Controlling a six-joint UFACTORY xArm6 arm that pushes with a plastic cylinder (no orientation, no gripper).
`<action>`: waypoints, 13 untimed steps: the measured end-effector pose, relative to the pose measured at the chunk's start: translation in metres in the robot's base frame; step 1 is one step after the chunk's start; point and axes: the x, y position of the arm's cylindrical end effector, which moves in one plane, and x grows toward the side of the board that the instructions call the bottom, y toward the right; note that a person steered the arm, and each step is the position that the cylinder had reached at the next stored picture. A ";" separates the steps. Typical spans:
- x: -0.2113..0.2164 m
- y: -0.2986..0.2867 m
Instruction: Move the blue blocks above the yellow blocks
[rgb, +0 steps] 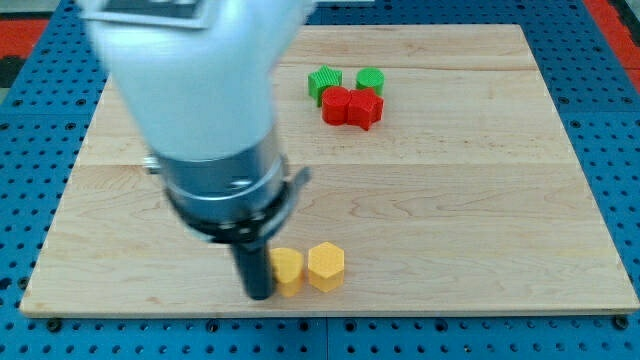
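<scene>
Two yellow blocks lie near the view's bottom: a yellow hexagon (326, 266) and another yellow block (288, 271) just to its left, not quite touching it. My tip (259, 295) rests on the board right against the left side of that left yellow block. No blue blocks show; the arm's large white and dark body covers the board's upper left and may hide them.
Near the view's top, right of centre, two green blocks (324, 81) (370, 79) sit above two red blocks (337, 104) (365, 109), all bunched together. The wooden board (480, 200) lies on a blue pegboard.
</scene>
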 end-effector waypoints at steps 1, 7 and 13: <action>-0.005 0.022; -0.153 -0.100; -0.082 -0.050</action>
